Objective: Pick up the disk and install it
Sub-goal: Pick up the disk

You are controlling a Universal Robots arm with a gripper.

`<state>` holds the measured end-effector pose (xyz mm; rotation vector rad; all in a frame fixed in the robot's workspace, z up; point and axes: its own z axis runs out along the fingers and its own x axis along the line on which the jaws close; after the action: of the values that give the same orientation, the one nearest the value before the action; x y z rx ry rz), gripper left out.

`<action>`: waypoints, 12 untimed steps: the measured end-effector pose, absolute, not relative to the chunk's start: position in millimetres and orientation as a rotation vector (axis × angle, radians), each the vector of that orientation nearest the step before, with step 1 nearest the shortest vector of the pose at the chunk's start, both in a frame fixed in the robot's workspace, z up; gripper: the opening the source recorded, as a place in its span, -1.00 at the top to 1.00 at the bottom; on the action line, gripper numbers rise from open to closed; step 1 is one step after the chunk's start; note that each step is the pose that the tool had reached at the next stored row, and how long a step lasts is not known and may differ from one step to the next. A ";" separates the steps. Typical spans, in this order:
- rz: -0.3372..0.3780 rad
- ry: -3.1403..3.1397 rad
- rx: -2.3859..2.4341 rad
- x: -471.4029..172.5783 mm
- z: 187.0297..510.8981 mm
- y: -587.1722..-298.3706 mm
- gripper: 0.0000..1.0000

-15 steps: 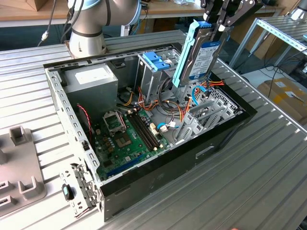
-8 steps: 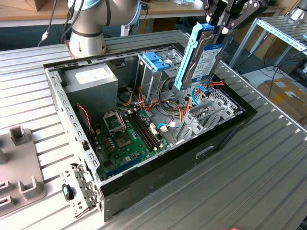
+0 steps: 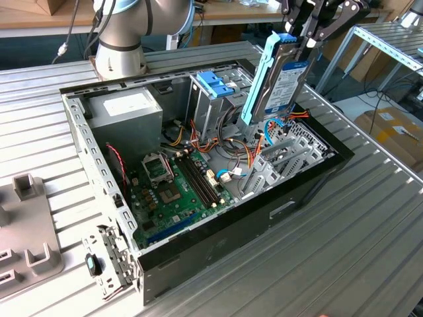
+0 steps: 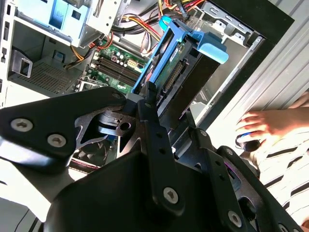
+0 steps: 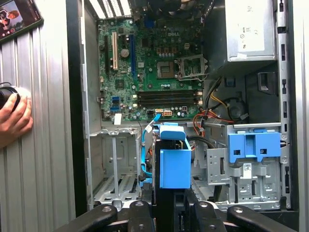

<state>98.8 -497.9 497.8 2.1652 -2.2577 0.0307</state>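
My gripper (image 3: 310, 34) is shut on the top of the disk (image 3: 288, 82), a silver drive with a white and blue label and a blue plastic frame (image 3: 259, 82). The disk hangs upright over the open computer case (image 3: 218, 247), its lower end above the metal bay (image 3: 285, 158) at the case's end on the exterior view's right. In the second wrist view the disk (image 4: 179, 79) runs edge-on out from between my black fingers (image 4: 150, 113). In the first wrist view the blue end of the disk (image 5: 174, 166) hangs over the bay floor (image 5: 113, 186).
Inside the case are a green motherboard (image 3: 173, 188), a grey power supply box (image 3: 125, 109), a metal cage with a blue handle (image 3: 215, 86) and loose cables (image 3: 231, 148). A person's hand (image 4: 265, 126) rests on the table beside the case. Grey fixtures (image 3: 28, 191) stand at the exterior view's left.
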 end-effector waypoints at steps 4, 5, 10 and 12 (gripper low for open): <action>0.031 -2.258 2.165 99.0 497.8 -498.0 0.30; 0.031 -2.257 2.165 99.6 497.8 -498.0 0.30; 0.031 -2.258 2.165 103.5 497.8 -498.0 0.30; 0.031 -2.258 2.165 104.4 497.8 -498.0 0.30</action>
<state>104.4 -498.0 497.8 2.1651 -2.2577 0.0307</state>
